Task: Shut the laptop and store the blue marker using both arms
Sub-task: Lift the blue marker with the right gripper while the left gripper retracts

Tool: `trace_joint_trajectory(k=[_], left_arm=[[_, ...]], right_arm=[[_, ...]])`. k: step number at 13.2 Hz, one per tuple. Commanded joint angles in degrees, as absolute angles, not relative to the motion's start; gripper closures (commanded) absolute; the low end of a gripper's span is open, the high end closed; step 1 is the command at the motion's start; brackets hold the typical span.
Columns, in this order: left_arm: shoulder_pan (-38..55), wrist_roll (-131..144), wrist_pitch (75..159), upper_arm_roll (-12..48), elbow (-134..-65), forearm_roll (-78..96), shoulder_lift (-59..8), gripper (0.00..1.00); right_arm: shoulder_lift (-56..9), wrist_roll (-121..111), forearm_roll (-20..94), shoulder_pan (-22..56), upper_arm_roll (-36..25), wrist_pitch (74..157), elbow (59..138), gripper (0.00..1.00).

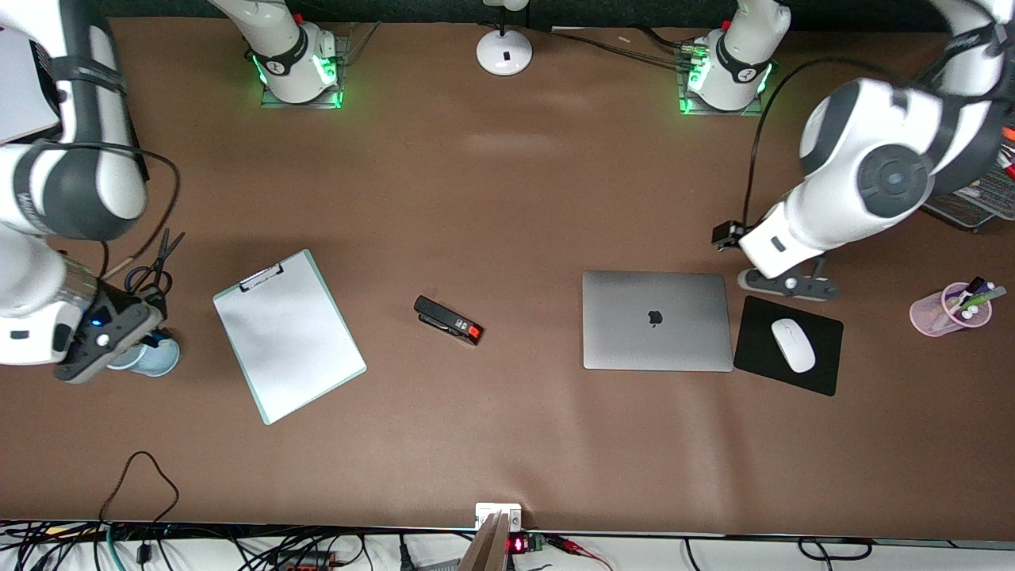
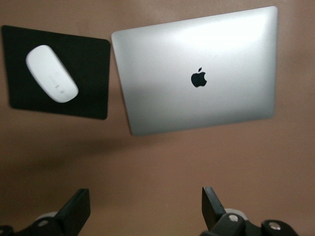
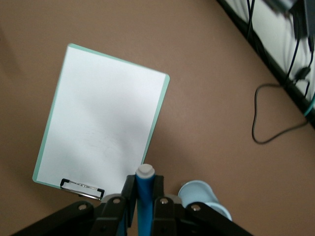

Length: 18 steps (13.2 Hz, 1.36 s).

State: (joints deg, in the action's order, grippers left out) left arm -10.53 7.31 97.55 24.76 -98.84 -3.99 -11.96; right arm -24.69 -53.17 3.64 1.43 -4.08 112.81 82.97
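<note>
On table: one laptop [image 1: 656, 319]; in right gripper: one blue marker [image 3: 144, 196].

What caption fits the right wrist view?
Right gripper clamps the blue marker above a light-blue cup, beside the clipboard.

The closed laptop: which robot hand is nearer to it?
Left. The left gripper hovers open beside the laptop; the right gripper, holding the blue marker, is over the light-blue cup.
</note>
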Motion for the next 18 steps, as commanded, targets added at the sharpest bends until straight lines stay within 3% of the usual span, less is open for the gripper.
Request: trace_joint_trajectory(k=[1,5,7,10,14,18], left_arm=[[-10.9,4.8,88.3,25.3,-90.6,-4.3,-12.5,0.00],[-14.9,-4.2,78.1,24.7,-80.1,-3.3,-12.1,0.00],[-15.2,-7.7,77.6,20.7,-80.9,-0.6,-8.4,0.00],[-7.0,-9.8,81.7,9.4,-90.1,0.8,-1.9,0.00],[-0.8,-11.2,93.9,0.3,-105.2,2.1,6.3,0.00],[-1.0,-11.4,94.3,0.8,-104.7,0.8,6.1,0.00]], right_arm=[[-23.1,-62.9,11.7,-1.8,-3.7,110.1,81.1,1.00],[-23.2,-78.5,22.7,-7.4,-3.7,105.3,78.0,1.00],[-23.2,-86.8,28.1,-11.1,-3.7,101.4,76.5,1.00],[-24.3,-98.8,38.0,-18.2,-3.5,96.3,76.0,1.00],[-29.1,-113.1,48.2,-26.3,-3.5,89.1,75.9,1.00],[-32.9,-120.0,51.1,-29.4,-3.4,85.5,75.9,1.00]])
